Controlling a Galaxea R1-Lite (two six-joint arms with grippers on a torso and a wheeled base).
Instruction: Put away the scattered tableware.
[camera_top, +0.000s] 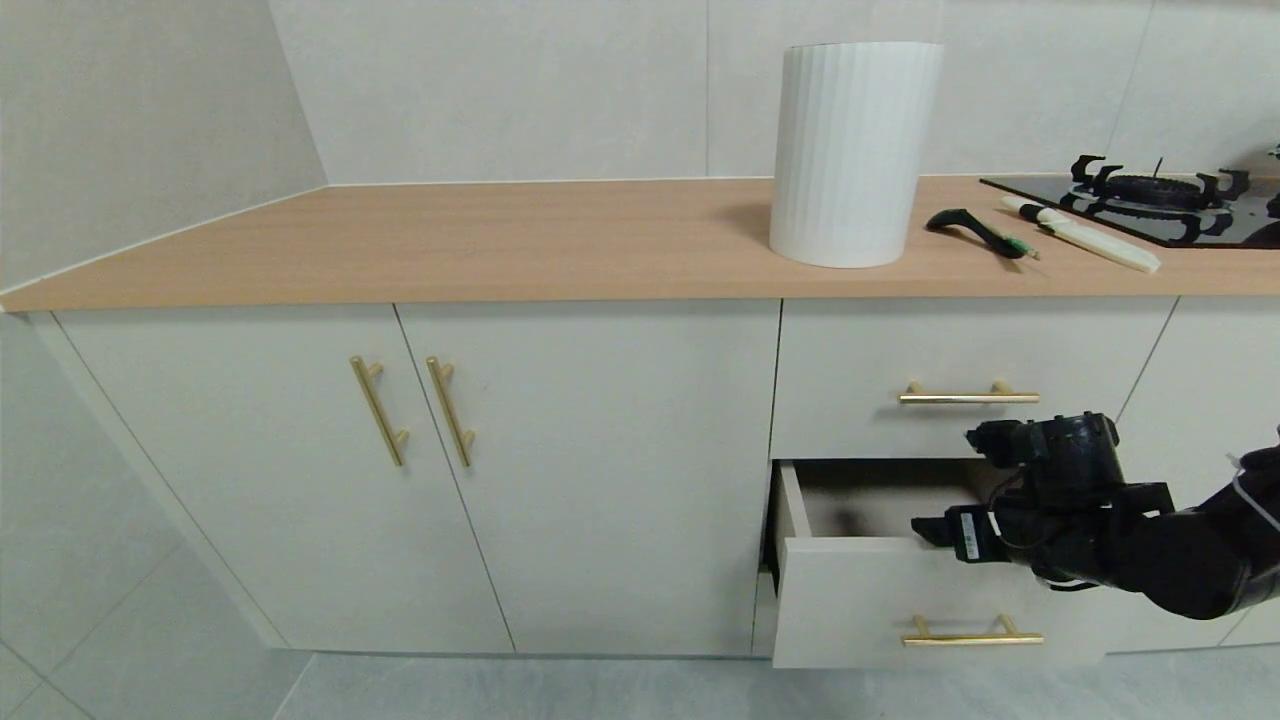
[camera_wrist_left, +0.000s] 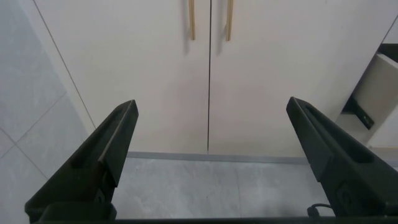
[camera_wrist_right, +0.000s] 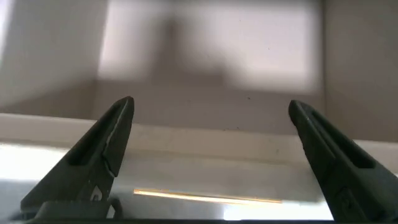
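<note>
nearest, down by the floor: left gripper (camera_wrist_left: 211, 107), fingers spread wide and holding nothing, facing the double cabinet doors (camera_wrist_left: 267, 81). a little further in: right gripper (camera_wrist_right: 211, 106), fingers likewise apart and empty, poised just over the front edge of the pulled-out lower drawer (camera_top: 880, 600); inside, as far as visible, bare bottom. up on the tabletop (camera_top: 500, 240), well apart from both grippers: a black-handled utensil (camera_top: 975, 232) and a long cream-coloured one (camera_top: 1085, 235), lying side by side between the white ribbed canister (camera_top: 850, 150) and the hob (camera_top: 1150, 200). by the look of it, drawer only partly open, no piece stowed yet. next: pull the drawer further open with the right gripper, then raise the right arm to the tabletop, close across the black handle, lower it into the drawer without knocking the canister.
</note>
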